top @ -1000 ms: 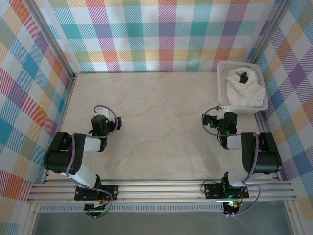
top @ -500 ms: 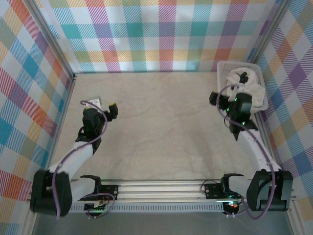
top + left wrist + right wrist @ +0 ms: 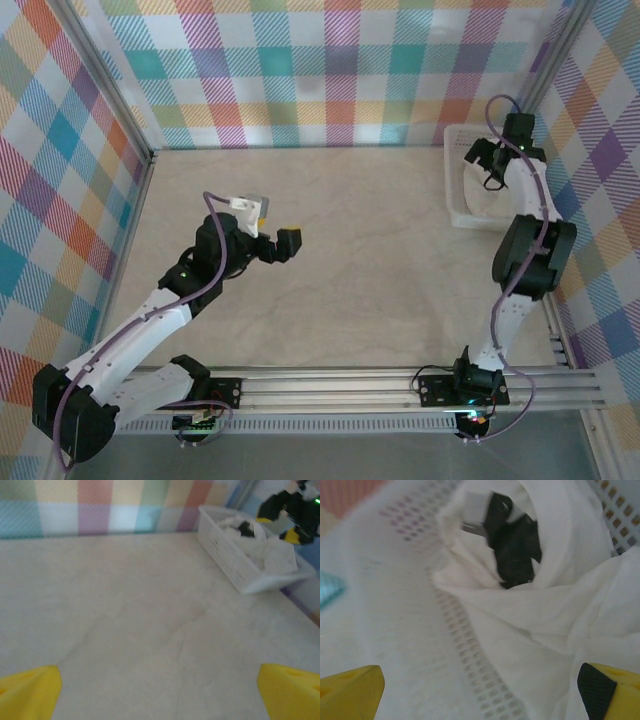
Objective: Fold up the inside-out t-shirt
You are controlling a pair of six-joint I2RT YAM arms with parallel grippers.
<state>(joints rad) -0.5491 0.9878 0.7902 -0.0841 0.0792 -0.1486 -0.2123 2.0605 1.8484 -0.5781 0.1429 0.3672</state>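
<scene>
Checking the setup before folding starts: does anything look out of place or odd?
The white t-shirt lies crumpled in the mesh basket at the far right corner of the table, not spread flat, a dark patch showing among its folds. The right claw hovers open over it. Nothing looks spilled or damaged.

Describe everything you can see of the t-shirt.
The t-shirt is thin, soft white cloth, crumpled in a loose heap inside the white mesh basket at the table's far right corner. Folds curl around a dark patch near its top. The open right gripper hangs close over it; contact cannot be told.
</scene>
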